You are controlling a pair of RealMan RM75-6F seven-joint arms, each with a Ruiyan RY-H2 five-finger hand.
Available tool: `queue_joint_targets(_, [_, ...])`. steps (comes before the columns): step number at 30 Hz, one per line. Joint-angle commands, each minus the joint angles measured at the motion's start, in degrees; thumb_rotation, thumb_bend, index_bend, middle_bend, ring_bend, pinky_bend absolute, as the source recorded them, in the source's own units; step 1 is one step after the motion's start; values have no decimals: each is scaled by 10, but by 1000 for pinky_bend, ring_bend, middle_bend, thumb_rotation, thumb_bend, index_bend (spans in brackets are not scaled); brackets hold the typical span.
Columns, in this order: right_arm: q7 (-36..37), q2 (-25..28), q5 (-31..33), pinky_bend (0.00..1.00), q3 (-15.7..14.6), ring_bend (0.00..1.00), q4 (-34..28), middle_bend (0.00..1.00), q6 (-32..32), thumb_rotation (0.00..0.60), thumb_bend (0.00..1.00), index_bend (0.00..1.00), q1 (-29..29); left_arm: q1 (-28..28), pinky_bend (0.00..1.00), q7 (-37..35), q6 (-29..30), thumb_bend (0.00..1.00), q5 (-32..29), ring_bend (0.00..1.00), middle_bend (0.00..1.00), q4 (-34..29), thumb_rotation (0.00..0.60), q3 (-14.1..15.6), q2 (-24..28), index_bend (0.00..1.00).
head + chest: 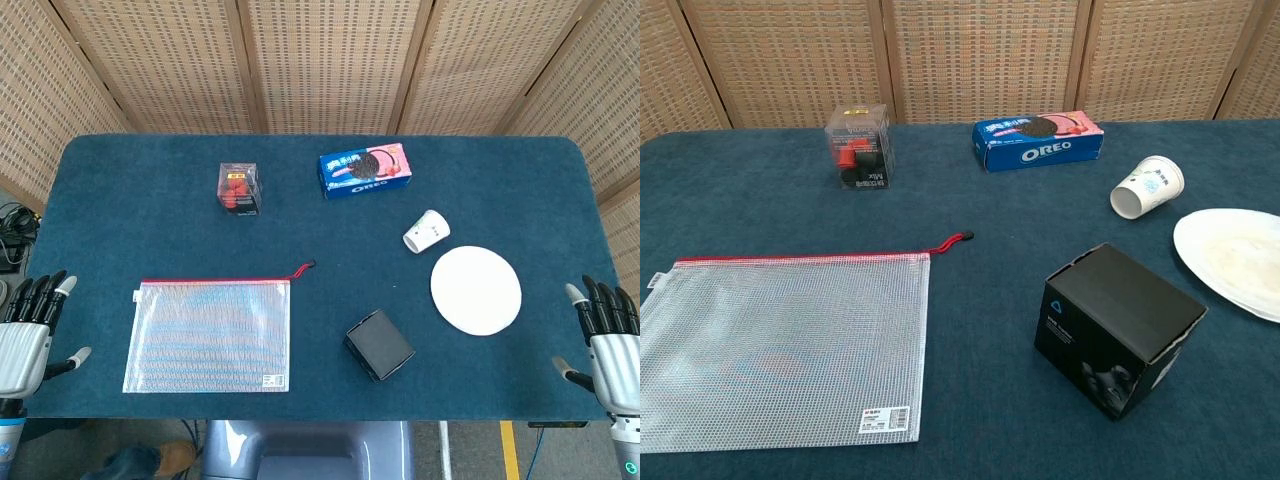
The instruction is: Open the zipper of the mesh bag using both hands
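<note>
Head view: mesh bag (208, 336) flat, long axis left-right, zipper pull (303, 268) pointing right; left hand (30, 335), right hand (605, 335) spread, empty.

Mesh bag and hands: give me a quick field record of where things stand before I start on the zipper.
bag: mesh bag flat on the table, front left, zipper edge facing away
zipper: red zipper looks closed; pull at the bag's right top corner, on the cloth
left hand: left hand at the table's left edge, fingers apart, holding nothing, clear of the bag
right hand: right hand at the right edge, fingers apart, holding nothing
nearest other item: black box, right of the bag, not touching it
progress: not started
</note>
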Motion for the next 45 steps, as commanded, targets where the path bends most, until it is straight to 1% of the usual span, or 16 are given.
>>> queue_joint_targets(1, [2,0,0,0,0,0,0,0,-1,600,0,43,0,0,0,1,0,0,-1,0,0,0,600,0,-1,0])
queue_joint_targets(6, [10,3,1,0,1,0,0,0,-2,600,0,42,1,-2,0,7,-5,0,-6,0,0,1,600,-3,-5,0])
queue_joint_targets(7, [11,4,1,0,1,0,0,0,-2,600,0,43,1,-4,1,8,-7,0,-7,32,27,1,600,-4,-6,0])
queue_joint_targets(8, [13,4,1,0,1,0,0,0,-2,600,0,43,1,-6,47,9,-10,0,-8,157,153,1,600,-5,-7,0])
queue_joint_targets(10, [15,5,2,0,1,0,1,0,-3,600,0,43,2,-14,296,12,-20,0,-16,481,479,-5,600,-13,-8,1])
queue_joint_targets(11, [16,5,3,0,1,0,1,0,-5,600,0,43,2,-20,511,13,-27,0,-19,651,654,-8,600,-18,-9,23])
queue_joint_targets(13, [17,5,4,0,2,0,1,0,-8,600,0,43,4,-44,788,19,-55,0,-21,811,807,-15,600,-29,-11,99])
queue_joint_targets(14, [17,5,4,0,2,0,1,0,-10,600,0,43,5,-55,887,27,-65,3,-22,870,867,-15,600,-35,-14,154])
queue_joint_targets(16, [15,4,6,0,3,0,2,0,-12,600,0,43,7,-84,979,51,-94,55,-28,929,928,-18,600,-53,-24,216])
queue_joint_targets(20, [10,1,19,0,8,0,4,0,-20,600,0,43,11,-160,1000,102,-186,304,-81,978,977,-43,600,-99,-52,291])
queue_joint_targets(22, [9,0,28,0,11,0,7,0,-25,600,0,44,12,-222,1000,125,-268,392,-142,983,981,-49,600,-132,-79,307])
queue_joint_targets(24, [11,-1,31,0,13,0,10,0,-28,600,0,48,14,-259,1000,161,-306,425,-191,984,982,-42,600,-151,-98,321])
queue_joint_targets(29, [15,-4,36,0,17,0,20,0,-33,600,0,52,18,-330,1000,257,-340,503,-277,985,983,-4,600,-170,-159,354])
queue_joint_targets(34, [20,-8,57,0,23,0,31,0,-50,600,0,52,25,-398,1000,296,-373,488,-375,985,983,60,600,-185,-227,370])
queue_joint_targets(37, [25,-10,71,0,28,0,38,0,-58,600,0,52,29,-443,1000,302,-409,476,-442,985,982,125,600,-188,-280,373])
queue_joint_targets(45, [27,-11,84,0,32,0,43,0,-67,600,0,52,32,-496,1000,280,-436,350,-489,985,982,232,600,-179,-349,390])
